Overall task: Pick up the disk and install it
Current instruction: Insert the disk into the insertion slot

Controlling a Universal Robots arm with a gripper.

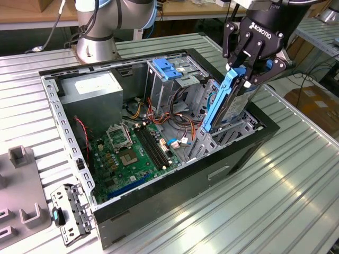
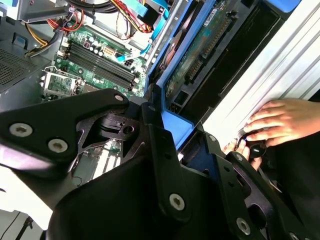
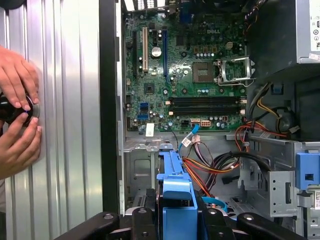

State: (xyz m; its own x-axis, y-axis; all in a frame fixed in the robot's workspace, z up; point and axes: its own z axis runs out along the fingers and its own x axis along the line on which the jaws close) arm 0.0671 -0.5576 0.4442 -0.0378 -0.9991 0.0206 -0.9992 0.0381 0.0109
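Holds the disk's upper end clamped between the gripper's fingers, tilted, lower end inside the computer case.

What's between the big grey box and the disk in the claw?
In the exterior view, a metal cage with a blue latch and coloured wires lie between grey box and disk.

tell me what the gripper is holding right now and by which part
The gripper holds the disk by its upper end, jaws shut on its blue-railed sides, the disk standing on edge in the open computer case.
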